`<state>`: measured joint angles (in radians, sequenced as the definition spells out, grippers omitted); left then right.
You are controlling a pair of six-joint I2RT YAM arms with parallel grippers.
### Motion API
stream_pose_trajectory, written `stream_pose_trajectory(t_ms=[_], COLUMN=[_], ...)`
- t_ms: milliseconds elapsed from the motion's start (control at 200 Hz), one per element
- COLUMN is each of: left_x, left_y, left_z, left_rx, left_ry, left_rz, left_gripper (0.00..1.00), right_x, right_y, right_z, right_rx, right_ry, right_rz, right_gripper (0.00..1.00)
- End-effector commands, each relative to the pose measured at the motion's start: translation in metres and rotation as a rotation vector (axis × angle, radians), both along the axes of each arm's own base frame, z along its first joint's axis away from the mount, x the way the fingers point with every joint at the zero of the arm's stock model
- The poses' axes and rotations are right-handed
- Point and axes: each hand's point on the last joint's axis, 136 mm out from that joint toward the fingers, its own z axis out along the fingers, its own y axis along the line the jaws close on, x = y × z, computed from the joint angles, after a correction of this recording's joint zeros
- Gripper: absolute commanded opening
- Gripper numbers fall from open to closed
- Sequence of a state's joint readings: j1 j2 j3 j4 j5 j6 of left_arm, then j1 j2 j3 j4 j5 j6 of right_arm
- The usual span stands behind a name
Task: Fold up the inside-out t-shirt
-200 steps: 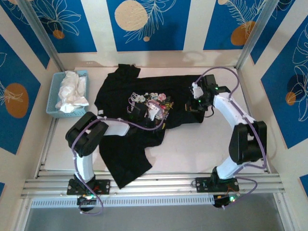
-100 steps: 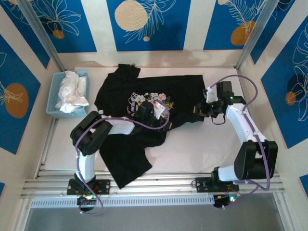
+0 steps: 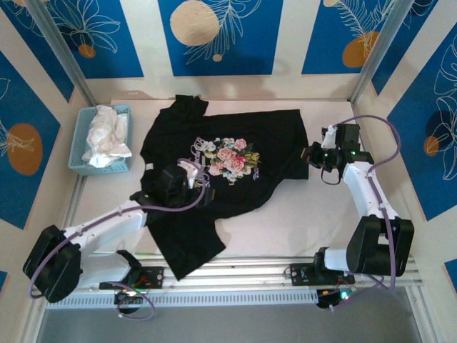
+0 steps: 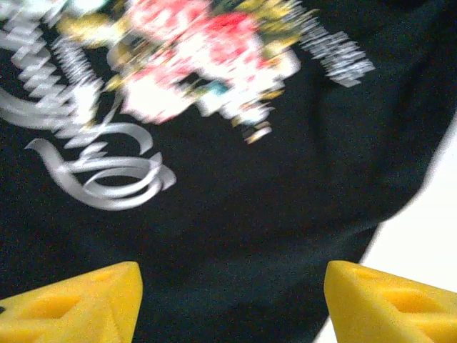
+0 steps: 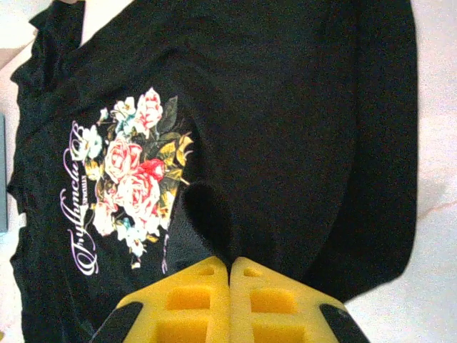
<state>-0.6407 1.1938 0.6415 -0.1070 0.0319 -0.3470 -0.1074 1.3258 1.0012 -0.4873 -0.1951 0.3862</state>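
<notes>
Rightward, open white table (image 3: 285,221) beyond the edge of the black t-shirt (image 3: 271,136).

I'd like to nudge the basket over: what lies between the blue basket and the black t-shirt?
Just a narrow strip of bare table, seen in the top external view; the blue basket and the black t-shirt lie apart.

Blue basket (image 3: 76,146) sitting at far left corner of white table (image 3: 285,221). Crumpled white cloth (image 3: 106,136) lying inside basket, filling most of it. Blue patterned panels (image 3: 214,36) standing around table. Metal rails (image 3: 235,275) running along near edge.
</notes>
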Motion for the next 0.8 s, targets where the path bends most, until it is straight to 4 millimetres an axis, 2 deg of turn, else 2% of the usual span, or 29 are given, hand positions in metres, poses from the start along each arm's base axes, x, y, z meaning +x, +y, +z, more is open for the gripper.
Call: stream_pose_trajectory(t_ms=[0, 70, 210, 330, 480, 610, 695, 795], left_x=[0.002, 0.024, 0.066, 0.087, 0.113, 0.148, 0.18, 0.213], left_y=[0.033, 0.029, 0.029, 0.029, 0.019, 0.003, -0.006, -0.011], left_z=[-0.037, -0.038, -0.054, -0.075, -0.095, -0.096, -0.091, -0.074], left_rx=[0.081, 0.056, 0.046, 0.052, 0.03, 0.028, 0.046, 0.066], left_ry=[0.147, 0.151, 0.203, 0.261, 0.319, 0.325, 0.306, 0.284], left_rz=[0.121, 0.138, 0.179, 0.195, 0.19, 0.157, 0.144, 0.138], left_gripper=[0.68, 0.68, 0.68, 0.68, 0.68, 0.68, 0.68, 0.68], right_x=[0.008, 0.009, 0.008, 0.007, 0.01, 0.016, 0.019, 0.022], right_y=[0.0, -0.001, -0.002, -0.003, -0.004, -0.006, -0.012, -0.018], right_z=[0.002, 0.003, 0.004, 0.005, 0.007, 0.012, 0.014, 0.014], right_rx=[0.002, -0.013, -0.03, -0.032, -0.022, -0.022, -0.035, -0.044], right_ry=[-0.027, -0.031, -0.033, -0.035, -0.046, -0.056, -0.061, -0.053], right_rz=[-0.009, -0.003, 0.005, 0.008, -0.001, -0.008, -0.022, -0.041], right_gripper=[0.0, 0.0, 0.0, 0.0, 0.0, 0.0, 0.0, 0.0])
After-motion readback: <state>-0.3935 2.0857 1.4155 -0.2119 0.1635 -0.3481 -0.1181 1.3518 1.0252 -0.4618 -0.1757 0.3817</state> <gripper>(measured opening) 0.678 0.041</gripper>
